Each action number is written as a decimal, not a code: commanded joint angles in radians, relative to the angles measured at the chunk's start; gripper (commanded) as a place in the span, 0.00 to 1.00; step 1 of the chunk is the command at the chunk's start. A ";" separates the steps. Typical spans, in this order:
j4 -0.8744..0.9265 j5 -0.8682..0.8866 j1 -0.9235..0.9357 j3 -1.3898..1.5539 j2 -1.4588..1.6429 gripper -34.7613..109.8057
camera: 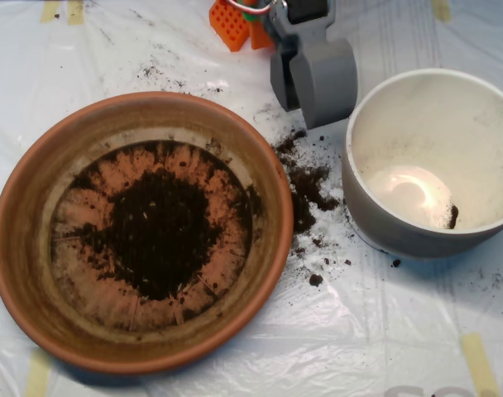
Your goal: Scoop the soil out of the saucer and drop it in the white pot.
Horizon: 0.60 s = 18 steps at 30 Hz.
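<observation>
Grey scoop (313, 76) (shells partly open, contents unseen) hangs between saucer (30, 207) and white pot (376, 223).

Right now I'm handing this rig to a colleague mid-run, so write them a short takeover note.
Claw: above the table between saucer and pot, at the top of the view.
Soil: mostly a dark pile in the middle of the saucer, at left.
White pot: at right, nearly bare; one small crumb inside.
Spilled soil: on the plastic sheet between the two.
Done: almost nothing moved.
Left: scoop the pile into the pot.
</observation>
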 commanded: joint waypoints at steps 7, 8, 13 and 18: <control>-0.005 -0.058 0.147 -0.091 0.137 0.41; -0.006 -0.054 0.173 -0.110 0.123 0.41; -0.005 -0.008 0.245 -0.250 -0.034 0.40; -0.002 0.084 0.324 -0.380 -0.210 0.41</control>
